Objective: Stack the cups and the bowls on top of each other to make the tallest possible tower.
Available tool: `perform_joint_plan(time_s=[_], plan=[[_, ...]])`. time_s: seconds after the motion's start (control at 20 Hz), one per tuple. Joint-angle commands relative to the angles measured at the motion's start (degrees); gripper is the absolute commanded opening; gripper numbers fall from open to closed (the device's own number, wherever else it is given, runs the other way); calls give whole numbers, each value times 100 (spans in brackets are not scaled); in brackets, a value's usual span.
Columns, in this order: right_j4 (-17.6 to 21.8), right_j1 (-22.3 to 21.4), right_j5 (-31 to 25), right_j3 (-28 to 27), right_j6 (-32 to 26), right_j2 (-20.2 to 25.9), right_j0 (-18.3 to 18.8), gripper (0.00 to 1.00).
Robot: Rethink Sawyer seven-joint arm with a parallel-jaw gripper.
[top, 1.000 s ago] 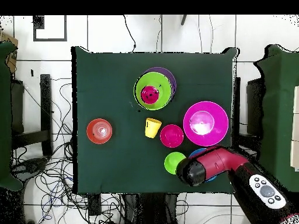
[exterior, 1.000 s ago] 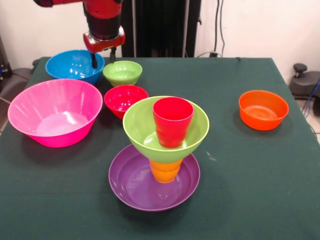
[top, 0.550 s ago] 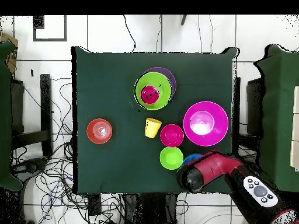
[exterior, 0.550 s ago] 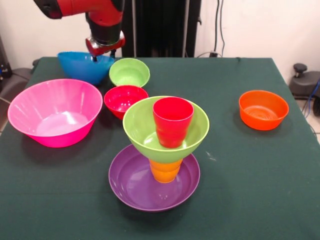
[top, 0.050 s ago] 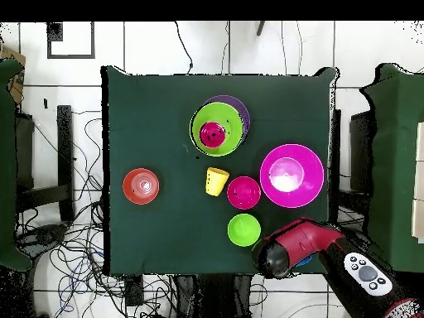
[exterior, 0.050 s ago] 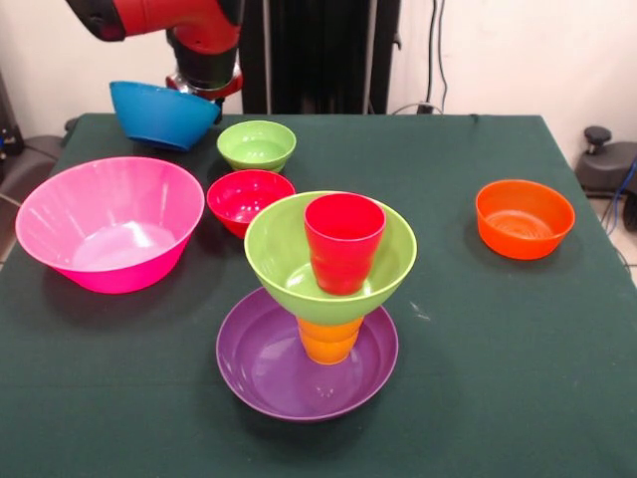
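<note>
A: Front view, stock of the tower (exterior, 0.050 s ago: 328,289): purple bowl (exterior, 0.050 s ago: 261,370) as base on the surface (exterior, 0.050 s ago: 498,349), orange cup (exterior, 0.050 s ago: 329,340) upright in it, large lime bowl (exterior, 0.050 s ago: 284,261) on that cup, red cup (exterior, 0.050 s ago: 343,242) upright inside the lime bowl. Four pieces placed.

B: Loose items?

A: Pink bowl (exterior, 0.050 s ago: 107,222), small red bowl (exterior, 0.050 s ago: 249,198), small green bowl (exterior, 0.050 s ago: 257,144), small orange bowl (exterior, 0.050 s ago: 524,217). Blue bowl (exterior, 0.050 s ago: 159,114) sits tilted under the gripper (exterior, 0.050 s ago: 204,88); jaws open, not clamped on its rim, by my reading.

B: Overhead view?

A: Yellow cup (top, 0.050 s ago: 216,180) lies on its side between the tower and the small red bowl, just beside the latter. Arm (top, 0.050 s ago: 331,257) covers most of the blue bowl.

B: Obstacles?

A: Small red and green bowls sit between the blue bowl and the tower; likely passed over.
</note>
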State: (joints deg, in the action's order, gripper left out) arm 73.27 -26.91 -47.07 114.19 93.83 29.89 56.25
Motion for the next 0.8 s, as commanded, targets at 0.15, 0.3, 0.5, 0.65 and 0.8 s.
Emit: perform_joint_plan(time_s=[0.15,0.3,0.5,0.65,0.8], plan=[[210,27,377,-482,-1106,13,-94,100],[-137,-157,342,-305,-1120,165,3,100],[-645,-442,366,-79,-1011,396,149,100],[-821,-538,330,-67,-1055,469,156,100],[-869,-546,331,-94,-1080,486,136,100]])
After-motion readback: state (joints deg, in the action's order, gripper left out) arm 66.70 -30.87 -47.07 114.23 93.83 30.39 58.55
